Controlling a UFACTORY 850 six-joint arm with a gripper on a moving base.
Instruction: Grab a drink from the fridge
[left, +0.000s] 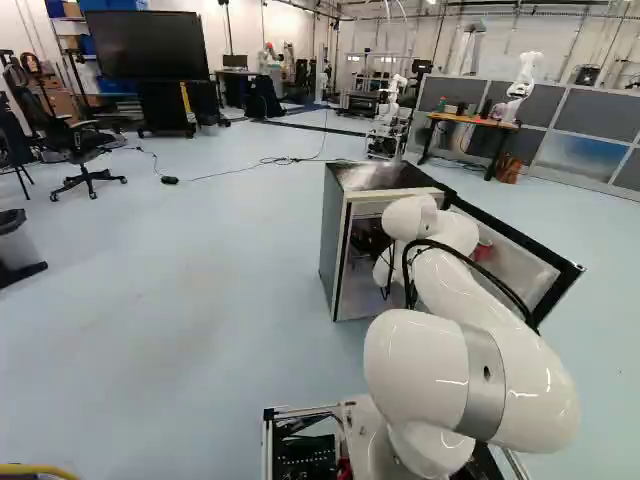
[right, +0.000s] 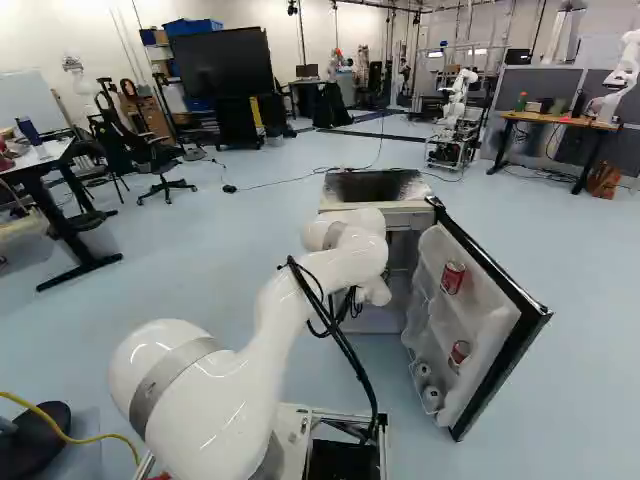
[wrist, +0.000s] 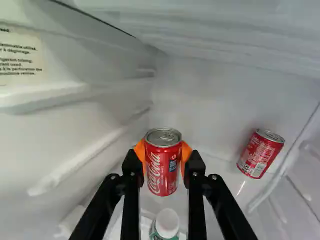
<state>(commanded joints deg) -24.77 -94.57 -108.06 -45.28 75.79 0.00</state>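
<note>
Red can (wrist: 154, 175) | between the claw's (left: 368, 236) orange pads (wrist: 186, 151) | pinched from both sides | inside the fridge (left: 334, 240)

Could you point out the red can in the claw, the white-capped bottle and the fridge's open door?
Red soda can (wrist: 163, 167): wrist view, on its printed side.
White-capped bottle (wrist: 167, 221): wrist view, on its cap.
Open fridge door (right: 490, 337): right base view, on its white inner side.
</note>
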